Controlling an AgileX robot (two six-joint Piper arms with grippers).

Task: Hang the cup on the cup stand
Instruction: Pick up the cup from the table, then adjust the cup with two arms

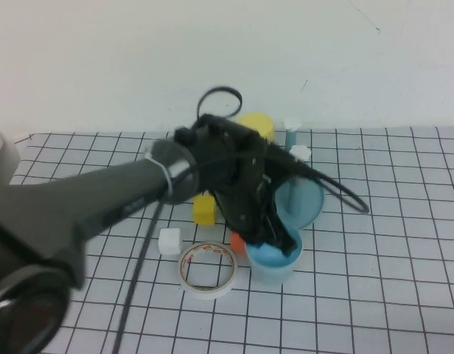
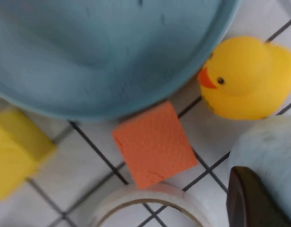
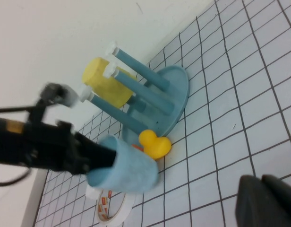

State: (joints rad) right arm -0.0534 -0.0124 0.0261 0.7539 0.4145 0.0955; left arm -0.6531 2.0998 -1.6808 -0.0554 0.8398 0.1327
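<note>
The light blue cup (image 1: 273, 262) stands open side up on the grid mat, just in front of the cup stand (image 1: 312, 204). My left gripper (image 1: 283, 242) reaches down over the cup's rim and is shut on its wall. The left wrist view shows one dark finger (image 2: 253, 198) pressed against the cup (image 2: 273, 151). From the right wrist view the cup (image 3: 129, 171) shows with the left gripper (image 3: 100, 158) on its rim, beside the cup stand (image 3: 176, 92) with its white-capped pegs. My right gripper (image 3: 260, 189) hovers shut over bare mat, apart from everything.
A yellow cup (image 1: 258, 127) hangs on a peg of the stand. A yellow duck (image 3: 155, 144) lies between stand and cup. An orange block (image 2: 155, 142), a tape roll (image 1: 207, 269), a yellow block (image 1: 205, 210) and a white block (image 1: 169, 241) lie left of the cup.
</note>
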